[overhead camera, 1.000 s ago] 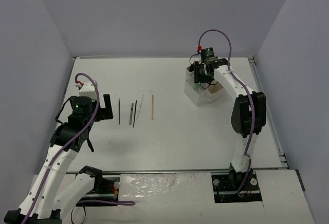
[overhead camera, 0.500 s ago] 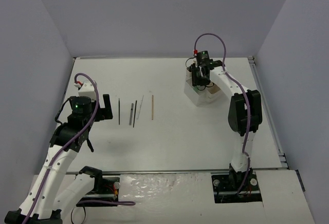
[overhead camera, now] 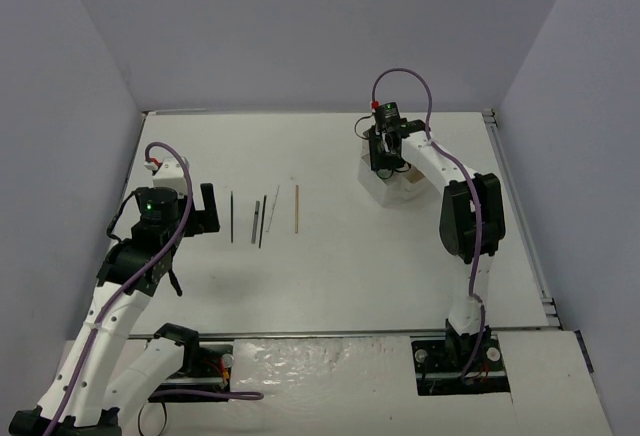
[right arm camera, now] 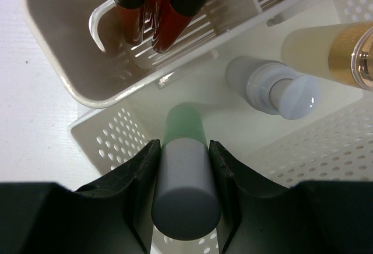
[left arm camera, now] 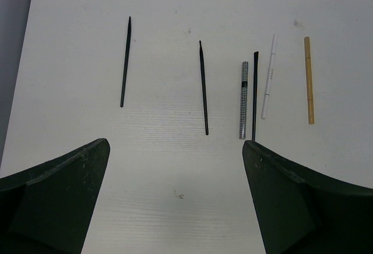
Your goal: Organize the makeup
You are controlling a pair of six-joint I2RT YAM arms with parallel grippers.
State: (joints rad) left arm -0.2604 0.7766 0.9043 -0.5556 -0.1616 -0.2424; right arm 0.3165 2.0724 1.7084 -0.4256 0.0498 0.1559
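Observation:
Several thin makeup sticks lie in a row on the table: two black pencils, a checkered black-and-silver stick, a thin black stick, a white pencil and a tan pencil. My left gripper hovers open and empty just short of them; it also shows in the top view. My right gripper is shut on a green bottle with a grey cap, held upright in a compartment of the white box.
In the white box stand a grey bottle, a frosted amber bottle with a gold collar, and red tubes with black caps in an inner cup. The box sits at the back right; grey walls enclose the table.
My right gripper has moved down over the box with the bottle in its jaws. The left arm and the sticks have not moved.

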